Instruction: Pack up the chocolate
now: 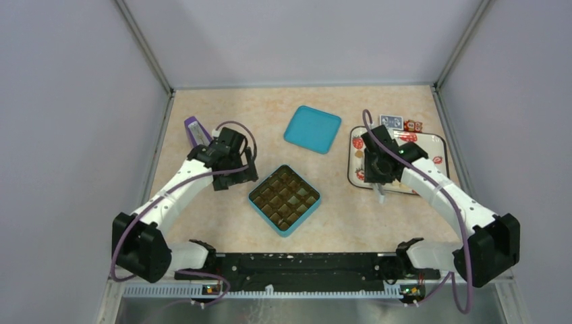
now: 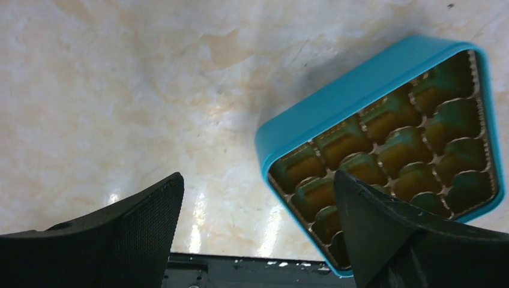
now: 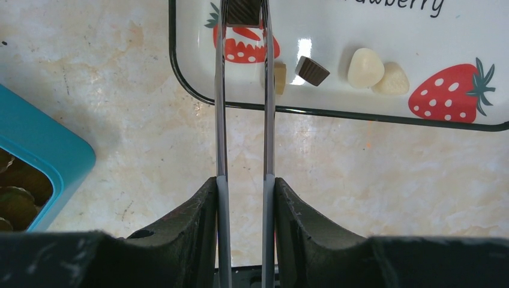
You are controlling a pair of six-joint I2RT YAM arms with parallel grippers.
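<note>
The chocolate pieces lie on a white strawberry-print tray (image 3: 180, 72): a tan one (image 3: 280, 78), a dark brown one (image 3: 312, 71) and two cream ones (image 3: 365, 67). My right gripper (image 3: 245, 186) is shut on metal tongs (image 3: 219, 108), whose tips pinch a dark brown piece (image 3: 243, 11) over the tray's near-left part. In the top view the right gripper (image 1: 376, 169) is at the tray's (image 1: 438, 140) left side. A teal box (image 1: 255, 198) with a gold compartment insert sits mid-table. My left gripper (image 2: 258, 198) is open and empty beside the box's (image 2: 360, 90) left corner.
The teal lid (image 1: 311, 129) lies behind the box. A small blue card (image 1: 391, 121) and red wrapped bits (image 1: 413, 125) lie behind the tray. A purple-and-white object (image 1: 195, 129) lies at the far left by the left arm (image 1: 182, 189). Walls enclose the table.
</note>
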